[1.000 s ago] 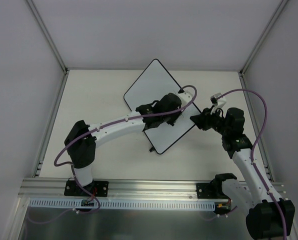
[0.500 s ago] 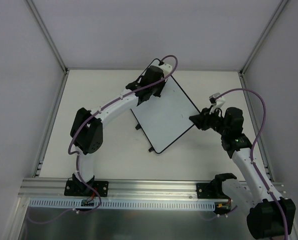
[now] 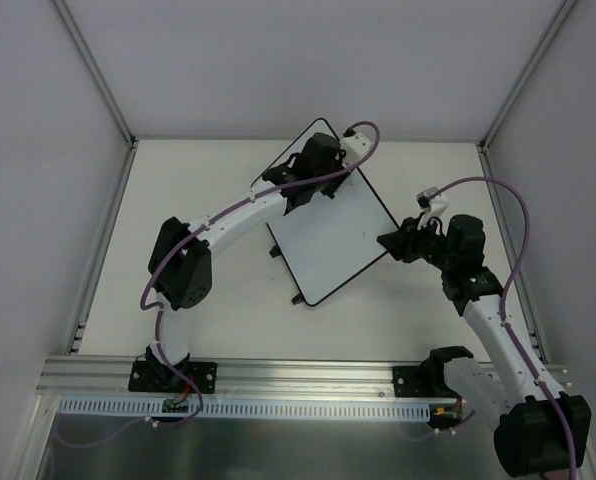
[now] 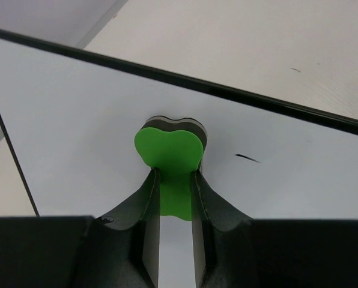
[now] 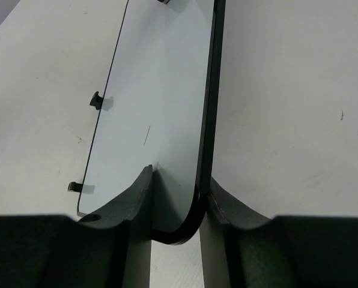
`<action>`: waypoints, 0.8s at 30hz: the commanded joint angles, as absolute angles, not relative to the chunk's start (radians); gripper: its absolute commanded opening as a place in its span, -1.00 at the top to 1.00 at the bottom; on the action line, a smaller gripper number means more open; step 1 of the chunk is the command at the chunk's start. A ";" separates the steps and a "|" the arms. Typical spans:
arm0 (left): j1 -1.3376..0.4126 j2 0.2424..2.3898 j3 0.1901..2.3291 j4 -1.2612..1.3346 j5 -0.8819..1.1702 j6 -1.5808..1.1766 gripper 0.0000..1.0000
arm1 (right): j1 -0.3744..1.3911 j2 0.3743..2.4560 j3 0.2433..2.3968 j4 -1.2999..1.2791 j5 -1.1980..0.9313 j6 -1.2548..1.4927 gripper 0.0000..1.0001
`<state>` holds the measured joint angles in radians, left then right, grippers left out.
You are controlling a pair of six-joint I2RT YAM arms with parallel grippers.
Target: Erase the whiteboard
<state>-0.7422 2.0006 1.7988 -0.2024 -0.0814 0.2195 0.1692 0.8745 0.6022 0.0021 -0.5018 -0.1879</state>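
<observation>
The whiteboard [image 3: 333,245] is turned diamond-wise and held tilted up off the table. Its face is white apart from a short black mark [image 4: 248,158], which also shows in the right wrist view [image 5: 146,135]. My left gripper [image 3: 323,172] is over the board's far corner, shut on a green eraser [image 4: 170,150] that is pressed flat on the board [image 4: 77,120] near its black edge. My right gripper [image 3: 390,240] is shut on the board's right corner [image 5: 161,90], with one finger on the face and the other outside the frame.
The board's two small black feet [image 5: 95,99] stick out on its near-left side. The pale table [image 3: 150,229] is walled on three sides, with a metal rail along the near edge. The left arm crosses the table's left half.
My left gripper swept the eraser from the board's middle to its far-left edge, then a little right along the far corner. The right gripper has stayed on the corner.
</observation>
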 commanded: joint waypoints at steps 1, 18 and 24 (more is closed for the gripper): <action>-0.848 2.008 1.787 -0.195 0.066 0.288 1.00 | 0.215 0.893 0.586 -0.106 -0.520 -0.422 1.00; -1.087 1.746 1.350 -0.192 0.014 0.048 1.00 | 0.215 0.868 0.583 -0.109 -0.480 -0.417 0.99; -1.143 1.724 1.342 -0.193 0.014 0.032 1.00 | 0.213 0.864 0.580 -0.109 -0.479 -0.413 0.99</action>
